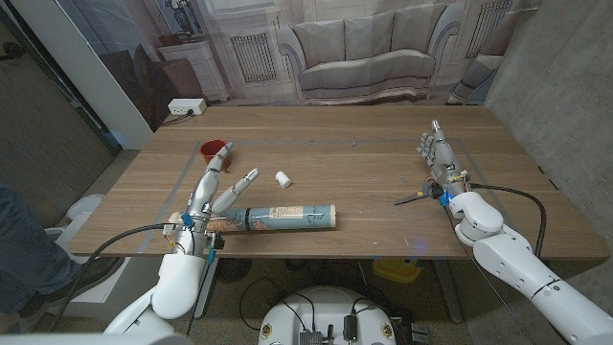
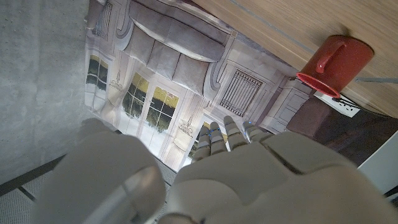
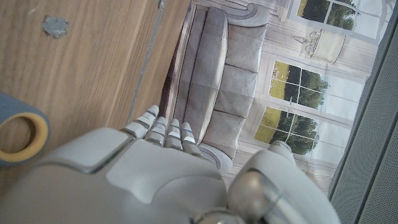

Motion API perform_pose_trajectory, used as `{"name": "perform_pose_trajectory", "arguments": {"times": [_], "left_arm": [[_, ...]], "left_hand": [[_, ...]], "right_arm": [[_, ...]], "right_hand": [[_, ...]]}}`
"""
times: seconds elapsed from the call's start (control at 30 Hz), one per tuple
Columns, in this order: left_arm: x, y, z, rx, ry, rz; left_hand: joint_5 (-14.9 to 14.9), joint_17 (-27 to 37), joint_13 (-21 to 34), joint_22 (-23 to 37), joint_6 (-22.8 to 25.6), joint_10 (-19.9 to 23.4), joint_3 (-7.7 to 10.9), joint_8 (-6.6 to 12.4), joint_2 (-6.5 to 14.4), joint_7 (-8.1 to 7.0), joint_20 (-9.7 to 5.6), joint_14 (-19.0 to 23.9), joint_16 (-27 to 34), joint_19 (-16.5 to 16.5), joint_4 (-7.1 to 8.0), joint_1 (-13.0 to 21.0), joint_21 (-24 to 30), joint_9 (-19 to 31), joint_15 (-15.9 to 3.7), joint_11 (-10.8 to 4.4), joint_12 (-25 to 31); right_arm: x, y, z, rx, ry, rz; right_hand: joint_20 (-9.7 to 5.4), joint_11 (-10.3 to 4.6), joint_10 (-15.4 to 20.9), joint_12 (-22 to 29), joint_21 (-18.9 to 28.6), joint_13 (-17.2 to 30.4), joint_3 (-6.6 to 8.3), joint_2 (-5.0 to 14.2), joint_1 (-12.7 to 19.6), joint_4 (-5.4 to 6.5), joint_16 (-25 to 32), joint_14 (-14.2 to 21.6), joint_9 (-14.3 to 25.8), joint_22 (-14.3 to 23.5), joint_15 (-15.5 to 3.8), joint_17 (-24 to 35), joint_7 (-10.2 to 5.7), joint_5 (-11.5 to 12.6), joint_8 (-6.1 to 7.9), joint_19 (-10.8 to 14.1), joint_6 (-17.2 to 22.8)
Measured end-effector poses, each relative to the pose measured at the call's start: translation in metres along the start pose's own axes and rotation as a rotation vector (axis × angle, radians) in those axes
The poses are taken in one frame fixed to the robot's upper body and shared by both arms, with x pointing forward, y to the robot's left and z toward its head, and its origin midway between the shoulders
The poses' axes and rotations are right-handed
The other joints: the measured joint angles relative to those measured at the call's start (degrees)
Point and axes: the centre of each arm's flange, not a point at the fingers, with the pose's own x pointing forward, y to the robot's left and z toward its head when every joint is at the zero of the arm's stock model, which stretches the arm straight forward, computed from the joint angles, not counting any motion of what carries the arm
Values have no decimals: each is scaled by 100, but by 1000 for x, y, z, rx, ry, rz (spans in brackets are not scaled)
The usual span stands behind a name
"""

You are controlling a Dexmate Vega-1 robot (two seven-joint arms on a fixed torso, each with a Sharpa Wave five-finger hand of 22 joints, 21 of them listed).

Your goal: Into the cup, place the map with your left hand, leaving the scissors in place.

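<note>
The rolled map (image 1: 287, 217) lies on its side near the table's front edge, left of the middle. My left hand (image 1: 215, 192) hovers over its left end with fingers spread and holds nothing. The red cup (image 1: 215, 149) stands upright just beyond those fingers; it also appears past the left hand (image 2: 217, 174) as the cup (image 2: 333, 59). The scissors (image 1: 421, 196) lie on the right side of the table, close to my right hand (image 1: 436, 158), which stands upright and empty. A blue and yellow scissors handle (image 3: 18, 134) lies beside the right hand (image 3: 161, 168).
A small white cylinder (image 1: 283, 178) lies between the cup and the map. A white power strip (image 1: 186, 106) sits on the far left table corner. A person's leg (image 1: 19, 249) is at the left edge. A sofa backdrop hangs behind the table.
</note>
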Motion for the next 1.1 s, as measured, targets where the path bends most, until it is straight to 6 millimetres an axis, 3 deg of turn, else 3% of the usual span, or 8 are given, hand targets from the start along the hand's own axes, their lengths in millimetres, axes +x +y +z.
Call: {"name": "perform_pose_trajectory", "arguments": {"times": [0.9, 1.1], "left_arm": [[-7, 4, 13, 186, 14, -24], [-8, 2, 15, 235, 13, -30]], "left_hand": [[22, 0, 0, -13, 125, 64, -24, 0, 22, -20, 0, 57, 0, 61, -23, 82, 0, 0, -5, -21, 0], [21, -6, 0, -13, 247, 157, -41, 0, 13, -62, 20, 119, 0, 85, -40, 152, 0, 0, -25, -112, 1]], "right_arm": [[9, 9, 7, -3, -5, 12], [10, 9, 7, -2, -5, 11]], "right_hand": [[0, 0, 0, 0, 0, 6, -48, 45, 44, 0, 0, 0, 0, 0, 0, 0, 0, 0, 0, 0, 0], [0, 0, 0, 0, 0, 5, -47, 45, 44, 0, 0, 0, 0, 0, 0, 0, 0, 0, 0, 0, 0]]}}
